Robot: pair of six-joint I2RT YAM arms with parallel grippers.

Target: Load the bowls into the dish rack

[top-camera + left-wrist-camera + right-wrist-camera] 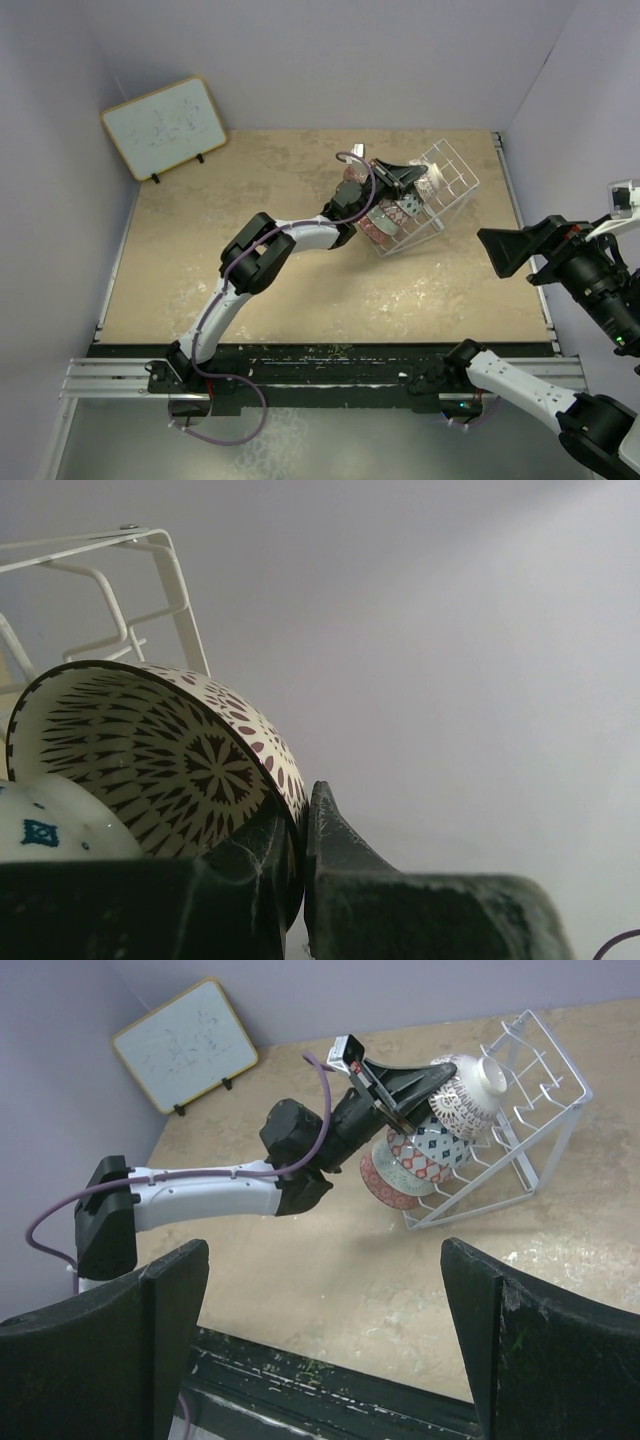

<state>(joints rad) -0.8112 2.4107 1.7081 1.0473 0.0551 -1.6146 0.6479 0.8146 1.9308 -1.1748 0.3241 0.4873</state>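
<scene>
The white wire dish rack (pixel 452 178) stands at the back right of the table, with a row of bowls leaning in it. My left gripper (pixel 405 180) reaches into the rack and is shut on the rim of a cream bowl with a dark brown pattern (pixel 150 760); one finger is inside the rim and one outside. In the right wrist view that bowl (pixel 465 1100) is the topmost, above a diamond-patterned bowl (pixel 430 1150) and a red bowl (pixel 385 1185). My right gripper (pixel 322 1255) hangs open and empty near the table's right edge, far from the rack (pixel 545 1090).
A wood-framed whiteboard (pixel 165 125) leans against the back left wall. A white bowl with blue marks (pixel 50 825) sits close against the held bowl. Purple-grey walls enclose the table on three sides.
</scene>
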